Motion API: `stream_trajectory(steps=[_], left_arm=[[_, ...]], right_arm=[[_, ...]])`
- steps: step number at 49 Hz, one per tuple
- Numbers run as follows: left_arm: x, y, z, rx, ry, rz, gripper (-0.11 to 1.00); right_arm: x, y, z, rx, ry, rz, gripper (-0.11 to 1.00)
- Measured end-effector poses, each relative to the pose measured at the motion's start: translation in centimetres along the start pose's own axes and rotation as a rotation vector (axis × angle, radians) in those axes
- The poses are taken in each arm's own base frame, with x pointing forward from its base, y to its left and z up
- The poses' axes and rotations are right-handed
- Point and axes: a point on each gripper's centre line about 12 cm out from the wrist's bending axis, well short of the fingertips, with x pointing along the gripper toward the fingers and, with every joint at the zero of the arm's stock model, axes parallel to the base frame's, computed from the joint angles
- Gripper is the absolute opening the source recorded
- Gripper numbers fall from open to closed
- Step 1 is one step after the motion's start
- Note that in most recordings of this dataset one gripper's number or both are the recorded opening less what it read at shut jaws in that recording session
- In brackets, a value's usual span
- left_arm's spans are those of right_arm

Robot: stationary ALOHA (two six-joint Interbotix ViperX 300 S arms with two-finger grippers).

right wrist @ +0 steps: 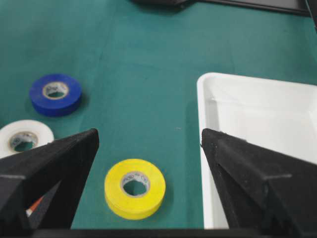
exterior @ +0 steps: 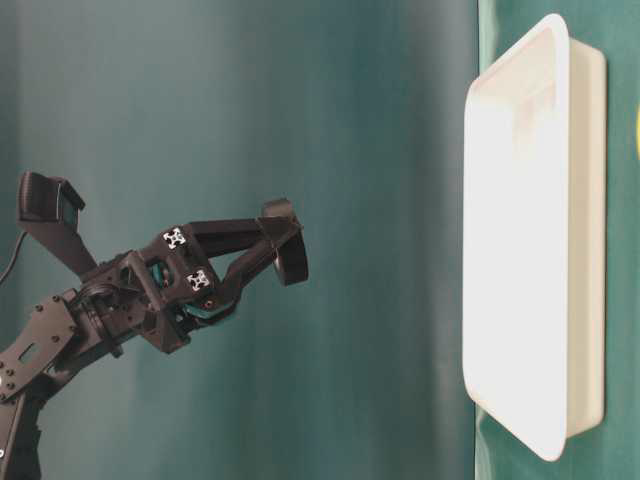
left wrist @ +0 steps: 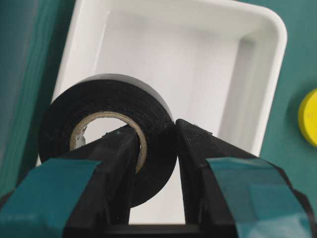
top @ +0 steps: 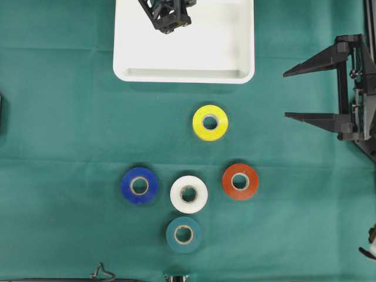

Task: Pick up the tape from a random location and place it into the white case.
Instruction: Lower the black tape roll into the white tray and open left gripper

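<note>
L gripper (left wrist: 156, 148) pinches black tape (left wrist: 106, 144) over white case (left wrist: 257, 74); R gripper (right wrist: 148, 144) wide open, holding nothing; yellow tape (right wrist: 134, 188) core print too small to read.

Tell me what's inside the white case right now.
The white case shows bare floor; no tape lies in it. The left gripper with its black tape covers part of it.

The black tape (left wrist: 106, 144) is a roll with a pale core, held roughly flat above the case (left wrist: 257, 79), pinched through its hole and outer wall. The case is a shallow white tray with rounded corners and a raised rim, empty inside, lying flat on the green table at the middle of its far edge in the overhead view.
</note>
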Motion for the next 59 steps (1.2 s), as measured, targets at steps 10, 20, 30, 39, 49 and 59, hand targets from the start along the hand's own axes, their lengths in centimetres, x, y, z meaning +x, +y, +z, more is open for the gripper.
stream_trajectory(steps=[10, 20, 30, 39, 49, 59], left_arm=[[0.0, 0.0, 0.0, 0.000, 0.000, 0.000, 0.19], [0.1, 0.0, -0.2, -0.001, 0.003, -0.002, 0.19], [2.6, -0.4, -2.1, -0.003, 0.027, -0.007, 0.19], [6.3, -0.8, -4.4, 0.000, 0.040, -0.011, 0.19], [9.8, -1.1, -6.1, -0.006, 0.040, -0.013, 0.19], [12.4, -1.4, -7.4, -0.004, 0.076, -0.019, 0.19]], right_arm=[[0.0, 0.0, 0.0, 0.000, 0.000, -0.001, 0.93], [0.0, 0.0, 0.0, 0.000, -0.002, 0.000, 0.93], [0.2, 0.0, -0.2, 0.000, 0.011, 0.000, 0.93], [0.3, 0.0, -0.4, 0.000, 0.018, -0.001, 0.93], [0.4, 0.0, -0.3, 0.000, 0.020, -0.001, 0.93], [0.4, 0.0, -0.4, 0.000, 0.020, -0.002, 0.93]])
